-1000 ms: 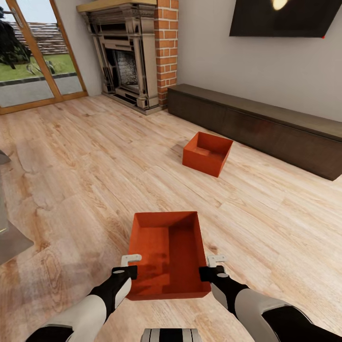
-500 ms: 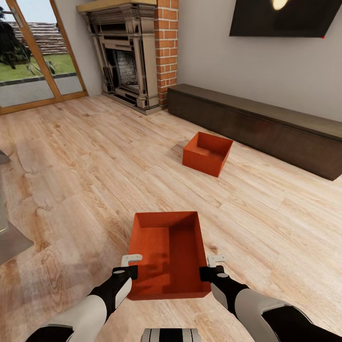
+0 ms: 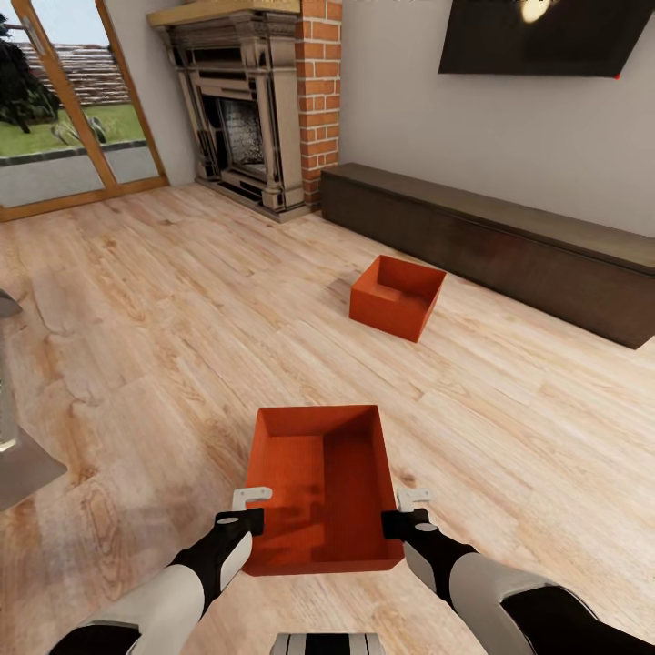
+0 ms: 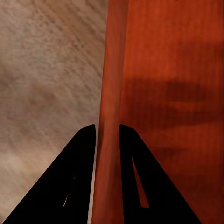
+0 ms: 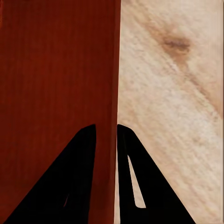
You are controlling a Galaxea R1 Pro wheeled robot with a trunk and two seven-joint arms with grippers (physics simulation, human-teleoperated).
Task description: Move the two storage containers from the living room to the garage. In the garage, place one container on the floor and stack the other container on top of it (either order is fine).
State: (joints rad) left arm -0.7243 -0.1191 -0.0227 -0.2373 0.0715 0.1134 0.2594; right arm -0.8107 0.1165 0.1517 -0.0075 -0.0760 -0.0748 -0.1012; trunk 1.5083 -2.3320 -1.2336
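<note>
The near storage container (image 3: 323, 487) sits low in front of the robot over the wood-plank floor (image 3: 136, 346), held at both side walls. The left gripper (image 3: 244, 509) pinches the left wall; the right gripper (image 3: 407, 511) pinches the right. Each wrist view shows what the head view cannot: the wall (image 4: 108, 140) (image 5: 115, 140) clamped between dark fingers (image 4: 79, 186) (image 5: 79, 186). The second storage container (image 3: 398, 297) rests farther off, near the long dark bench (image 3: 509, 241).

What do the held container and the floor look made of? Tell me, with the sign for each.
Held container: probably moulded plastic, matte; smooth, uniform orange-red walls, thin where the left gripper pinches one.
Floor: light wood planks or laminate; visible grain and seams, faint sheen.
</note>
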